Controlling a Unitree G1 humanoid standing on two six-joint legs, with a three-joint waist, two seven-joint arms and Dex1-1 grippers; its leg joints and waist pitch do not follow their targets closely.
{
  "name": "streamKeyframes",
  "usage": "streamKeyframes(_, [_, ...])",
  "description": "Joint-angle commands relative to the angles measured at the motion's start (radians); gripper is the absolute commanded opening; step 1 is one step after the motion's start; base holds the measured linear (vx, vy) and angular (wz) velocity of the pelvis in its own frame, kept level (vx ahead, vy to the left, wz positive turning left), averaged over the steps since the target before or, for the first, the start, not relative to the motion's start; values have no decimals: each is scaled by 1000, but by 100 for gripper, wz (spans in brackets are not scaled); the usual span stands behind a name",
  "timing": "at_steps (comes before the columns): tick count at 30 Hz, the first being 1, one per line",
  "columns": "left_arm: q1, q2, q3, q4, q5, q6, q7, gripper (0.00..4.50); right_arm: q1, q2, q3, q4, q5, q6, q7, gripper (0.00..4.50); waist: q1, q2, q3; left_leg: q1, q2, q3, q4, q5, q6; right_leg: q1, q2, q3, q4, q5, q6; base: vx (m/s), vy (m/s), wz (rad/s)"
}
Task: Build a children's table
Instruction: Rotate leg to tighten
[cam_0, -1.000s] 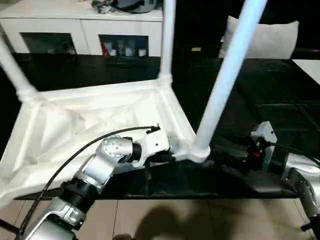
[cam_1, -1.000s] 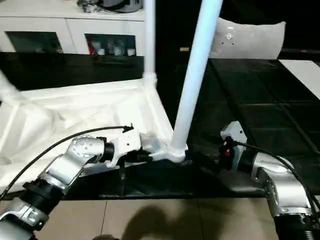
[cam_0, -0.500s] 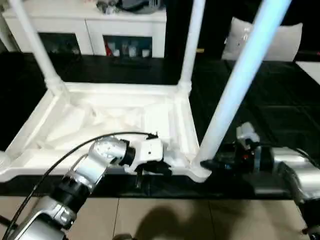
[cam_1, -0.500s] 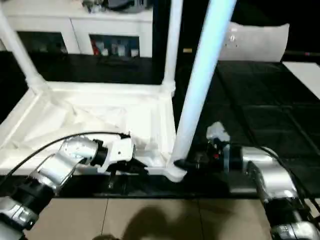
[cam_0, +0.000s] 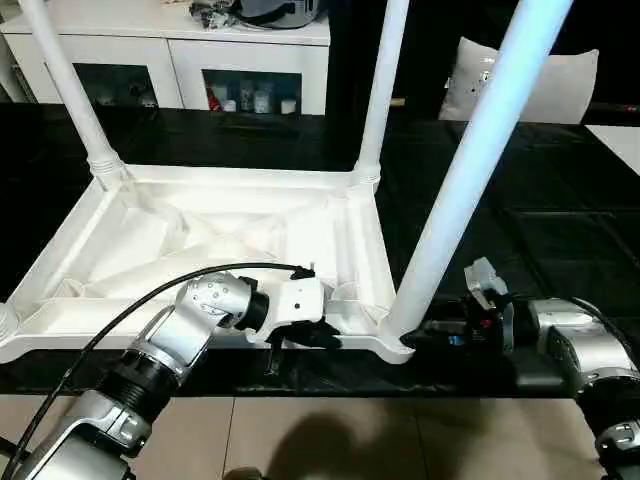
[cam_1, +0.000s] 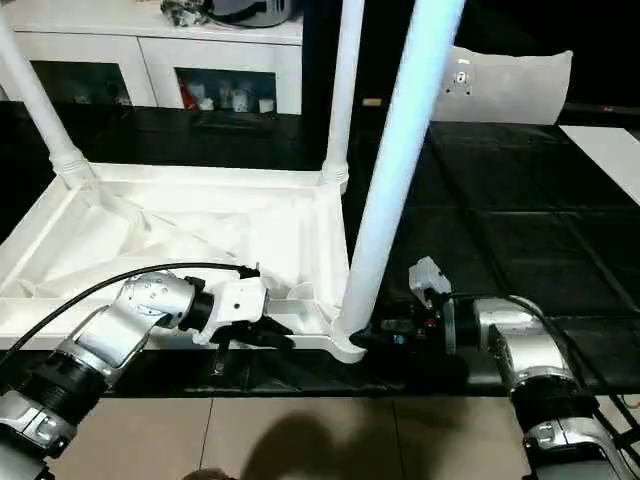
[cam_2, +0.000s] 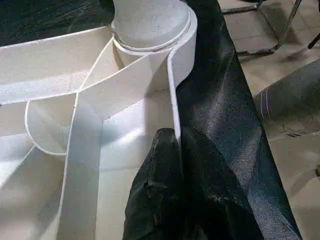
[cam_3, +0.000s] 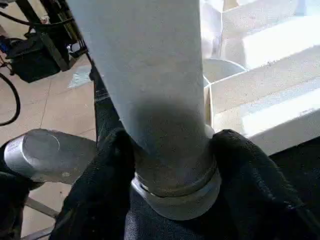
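Behind upturned table top (cam_0: 210, 235): white cabinet (cam_0: 165, 55), grey cushion (cam_0: 525, 85). Three legs (cam_0: 480, 165) standing. Left gripper (cam_2: 176, 145) pinching rim; right gripper (cam_3: 172, 165) clasping nearest leg.

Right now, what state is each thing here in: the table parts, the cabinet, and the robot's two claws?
Table top: upside down, ribbed underside facing up.
Near leg: standing upright in the near right corner socket.
Two far legs: standing upright in their corner sockets.
Left gripper: shut, pinching the top's near rim.
Right gripper: fingers on either side of the near leg's base.
Cabinet: glass doors shut.
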Motion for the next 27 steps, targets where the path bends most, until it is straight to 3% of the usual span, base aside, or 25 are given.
streamKeyframes(1, [-3,-10,-24,-11,6,-13,-20,0,8,-6,-18,-21,5,27,-19,216,-1,-11,-61,8,53,-14,-70,-219,57,50,-84,54,-81,-370,-165,0,0,0])
streamKeyframes(4, [17,-40,15,-29,-16,34,49,0,78,-14,-61,-203,83,121,-55,197,2,-7,-61,11,54,-15,-71,-224,57,50,-84,54,-85,-385,-154,0,0,0])
streamKeyframes(7, [22,-48,23,-34,-20,50,67,0,100,-20,-63,-245,81,128,-73,182,1,-9,-61,12,52,-16,-72,-242,53,48,-85,52,-89,-418,-141,0,0,0])
streamKeyframes(10, [38,-75,49,-54,-23,99,134,0,152,-19,-106,-314,32,102,-226,182,-2,-9,-59,12,51,-19,-75,-246,39,45,-87,52,-93,-452,-120,0,0,0])
streamKeyframes(11, [39,-86,59,-56,-17,118,167,0,162,-8,-134,-327,41,105,-267,182,-4,-13,-59,13,50,-18,-75,-248,37,44,-86,53,-95,-457,-113,0,0,0])
streamKeyframes(12, [40,-94,65,-58,-13,132,190,0,172,0,-155,-344,50,116,-293,208,-5,-17,-59,13,50,-18,-75,-246,39,44,-87,53,-96,-457,-112,0,0,0])
streamKeyframes(14, [42,-109,81,-62,-5,163,236,0,192,12,-196,-394,71,141,-343,208,-8,-16,-61,5,48,-20,-75,-226,43,51,-87,52,-93,-447,-103,0,0,0])
streamKeyframes(16, [44,-116,90,-67,1,183,265,0,219,8,-209,-465,96,181,-349,228,-10,-16,-61,8,48,-17,-73,-211,58,47,-83,54,-91,-404,-106,0,0,0])
streamKeyframes(19, [51,-129,98,-80,-10,187,276,0,271,24,-185,-574,122,230,-362,259,-12,-18,-61,2,47,-17,-73,-187,75,49,-82,54,-88,-369,-109,0,0,0])
streamKeyframes(24, [50,-121,73,-82,-3,133,246,0,265,101,-150,-674,67,262,-534,304,-25,-16,-59,1,44,-18,-77,-198,55,46,-82,52,-93,-406,-98,0,0,0])
streamKeyframes(27, [46,-117,65,-82,2,126,242,0,251,117,-128,-712,34,300,-593,335,-28,-13,-59,8,47,-19,-79,-212,39,42,-83,55,-93,-419,-91,0,0,0])
